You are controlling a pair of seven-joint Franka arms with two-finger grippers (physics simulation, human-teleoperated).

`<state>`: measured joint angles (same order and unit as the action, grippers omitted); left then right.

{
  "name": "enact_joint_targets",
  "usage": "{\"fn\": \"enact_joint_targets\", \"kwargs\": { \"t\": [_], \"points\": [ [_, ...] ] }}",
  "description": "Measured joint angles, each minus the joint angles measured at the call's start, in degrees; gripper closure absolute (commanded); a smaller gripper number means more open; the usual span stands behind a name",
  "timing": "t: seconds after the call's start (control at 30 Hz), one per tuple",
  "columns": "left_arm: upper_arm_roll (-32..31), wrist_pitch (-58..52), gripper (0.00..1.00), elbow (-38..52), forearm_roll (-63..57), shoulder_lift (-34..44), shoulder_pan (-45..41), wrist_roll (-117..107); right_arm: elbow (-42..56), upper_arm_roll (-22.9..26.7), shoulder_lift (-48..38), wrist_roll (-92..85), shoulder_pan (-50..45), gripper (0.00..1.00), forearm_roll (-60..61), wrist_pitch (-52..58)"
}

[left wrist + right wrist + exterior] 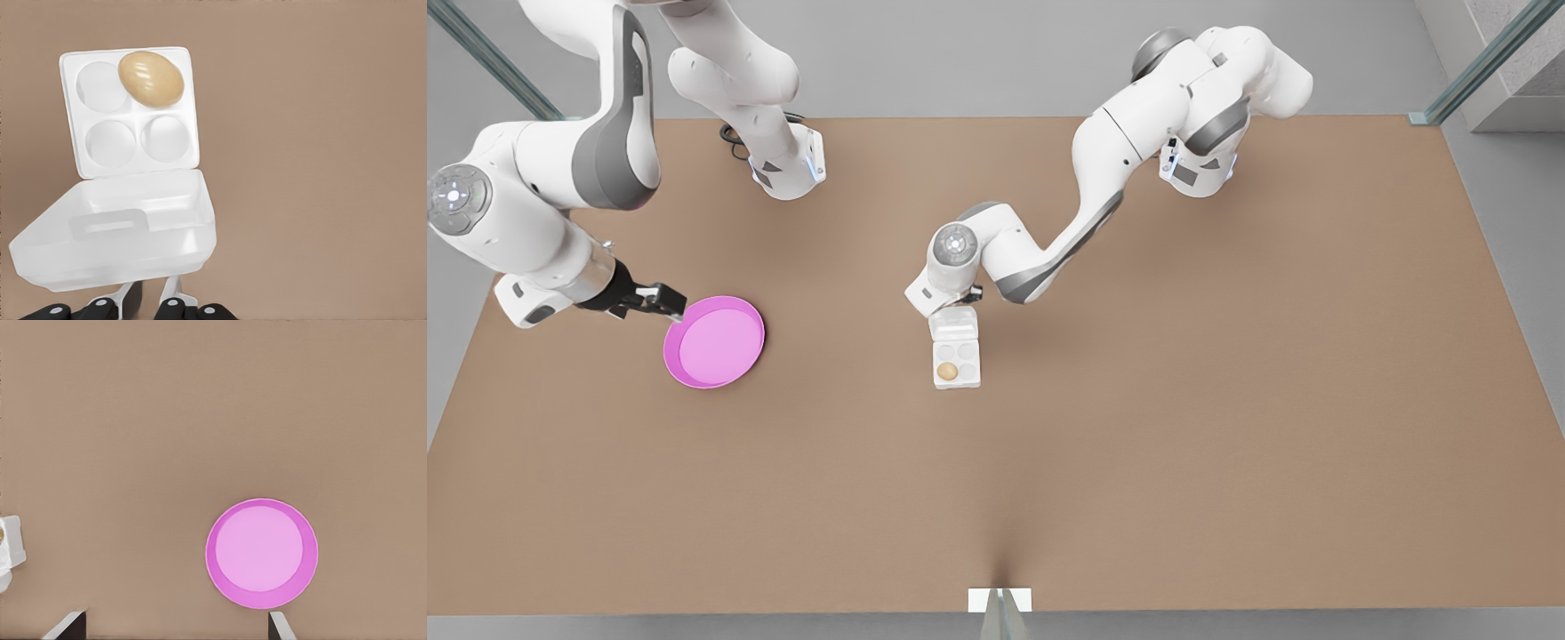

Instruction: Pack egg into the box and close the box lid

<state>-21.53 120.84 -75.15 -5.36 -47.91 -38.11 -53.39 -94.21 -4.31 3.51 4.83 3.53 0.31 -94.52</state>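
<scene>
Left gripper (pixel 150 300), fingers narrowly parted behind the white hinged lid (pixel 113 237); right gripper (pixel 177 627) spread; a skewed push could jolt the tan oval egg (pixel 151 79) from its cup.

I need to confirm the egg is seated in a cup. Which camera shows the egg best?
The left wrist view: the egg sits large and unobstructed in a corner cup of the box. The front view shows it as a small tan spot in the tray. In the right wrist view the box sits at the edge, the egg barely discernible.
</scene>
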Motion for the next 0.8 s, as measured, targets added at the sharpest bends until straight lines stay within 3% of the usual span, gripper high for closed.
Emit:
{"fn": "enact_joint_targets", "kwargs": {
  "t": [0.13,0.37,0.4,0.43,0.47,0.5,0.53,0.57,0.67,0.7,0.73,0.8],
  "points": [
    [1.3,0.9,0.65,0.2,-0.7,0.0,0.1,0.1,-0.1,0.1,0.0,0.0,3.4,0.0,2.1,0.2],
    [2.5,4.6,0.64,2.1,-1.0,-0.6,1.2,0.1,-0.2,0.1,0.0,0.1,1.2,0.0,1.9,0.4],
    [2.7,-0.8,0.59,2.5,-0.9,1.6,2.7,1.5,-0.2,0.1,0.0,0.1,1.8,0.0,1.9,0.4],
    [2.1,-16.4,0.52,4.3,-0.5,6.0,6.0,8.5,-0.2,0.1,0.0,0.1,2.4,0.0,1.9,0.4],
    [2.1,-30.4,0.26,10.5,0.5,7.5,11.4,15.4,-0.2,0.1,0.0,0.1,2.8,0.0,1.9,0.4],
    [2.7,-39.3,0.08,12.4,1.3,9.9,17.7,27.6,-0.2,0.1,0.0,0.1,2.9,0.0,1.9,0.4],
    [3.0,-42.9,0.0,12.6,1.8,13.0,26.7,34.8,-0.3,0.1,0.0,0.1,2.6,0.0,1.9,0.4],
    [8.9,-43.1,0.0,12.4,2.2,14.9,28.9,35.2,-0.3,0.1,0.0,0.1,2.1,0.0,1.9,0.4],
    [16.0,-45.3,0.0,12.1,2.7,16.5,28.9,36.5,-0.4,0.1,0.0,0.1,1.4,0.0,1.9,0.4],
    [16.2,-44.4,0.0,8.7,2.8,19.2,28.8,37.0,-0.4,0.1,0.0,0.1,1.6,0.0,1.9,0.4],
    [16.2,-27.9,0.0,-7.7,2.9,30.0,28.9,37.1,-0.4,0.1,0.0,0.1,2.0,0.0,1.9,0.5],
    [16.2,-25.5,0.0,-11.9,3.0,33.2,29.1,37.0,-0.4,0.1,0.0,0.1,2.5,0.0,1.9,0.5]
  ]
}}
